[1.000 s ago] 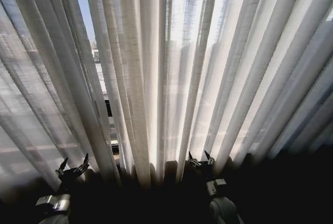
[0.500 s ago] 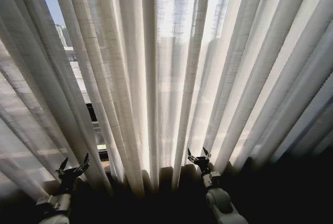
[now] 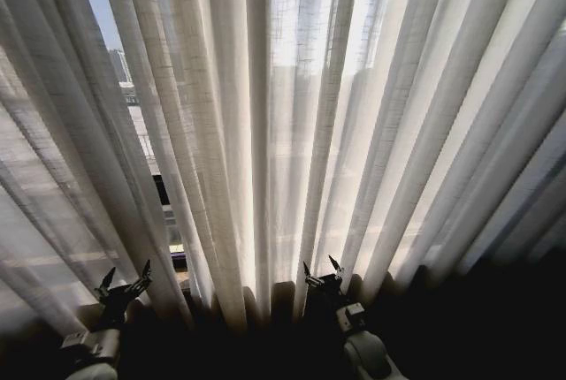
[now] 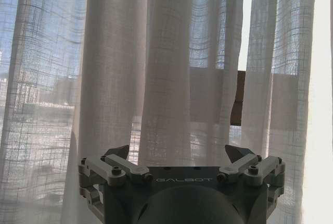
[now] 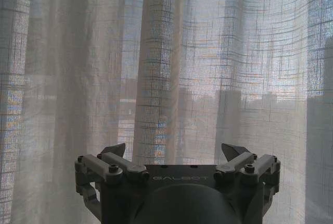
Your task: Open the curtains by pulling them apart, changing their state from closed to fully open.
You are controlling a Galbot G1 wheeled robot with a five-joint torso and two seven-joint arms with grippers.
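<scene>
Straight ahead of both arms: the curtains (image 3: 292, 124) hang as sheer white pleated panels across the whole window, closed over most of it, with one narrow slit of bare glass high toward the robot's left.
Long axis: the pleats run vertically, top to floor, so any pull to part them has to go sideways, across the folds.
Left claw (image 3: 124, 286): low on the left, jaws spread wide and empty, tips pointing up at the fabric; in the left wrist view the left claw (image 4: 178, 153) faces a fold hanging just beyond its tips, not yet between them.
Right claw (image 3: 322, 270): low and near the middle, jaws also wide and empty; in the right wrist view the right claw (image 5: 176, 151) has a dark vertical pleat lined up almost midway between its fingers, fabric close ahead but apparently not touched.
Slit versus claws: the bare strip lies above and just to the right of the left claw, well left of the right claw, so the left arm is nearer the existing opening.
Judgement: the right claw sits nearer the centre folds; nothing is gripped, and the task looks barely begun.
Contact: whether either fingertip brushes cloth cannot be told.
</scene>
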